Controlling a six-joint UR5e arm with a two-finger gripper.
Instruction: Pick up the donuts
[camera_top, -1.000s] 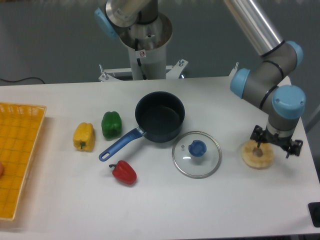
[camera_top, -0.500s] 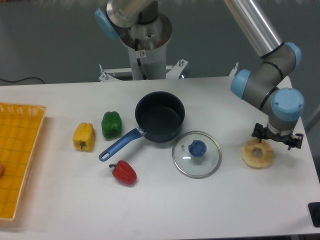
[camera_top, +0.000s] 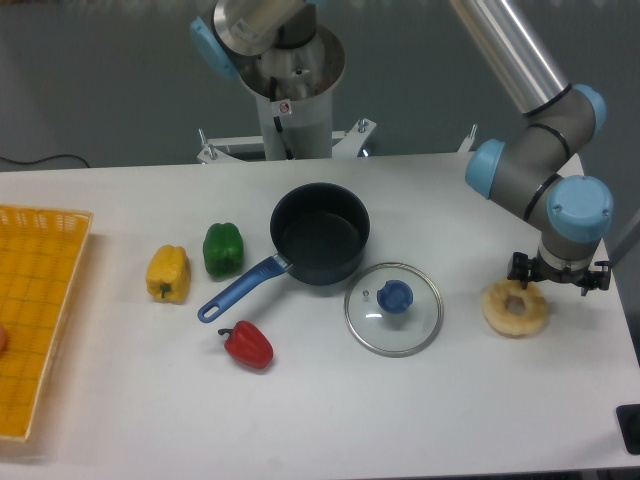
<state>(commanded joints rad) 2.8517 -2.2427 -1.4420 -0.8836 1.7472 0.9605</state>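
Observation:
The donuts (camera_top: 516, 309), a single pale cream-yellow ring with a small centre hole, lie flat on the white table (camera_top: 330, 400) at the right. My gripper (camera_top: 548, 282) hangs just above the ring's far right edge, under the blue-capped wrist. Its black fingers show, spread wide open. Nothing appears lifted, and the ring rests on the table.
A glass lid with a blue knob (camera_top: 394, 308) lies left of the ring. Further left are a dark pot with a blue handle (camera_top: 320, 234), then red (camera_top: 248, 345), green (camera_top: 222, 248) and yellow (camera_top: 168, 272) peppers. A yellow basket (camera_top: 35, 300) sits at the left edge. The table's right edge is close to the ring.
The gripper has moved only a little. The ring has stayed where it was on the table.

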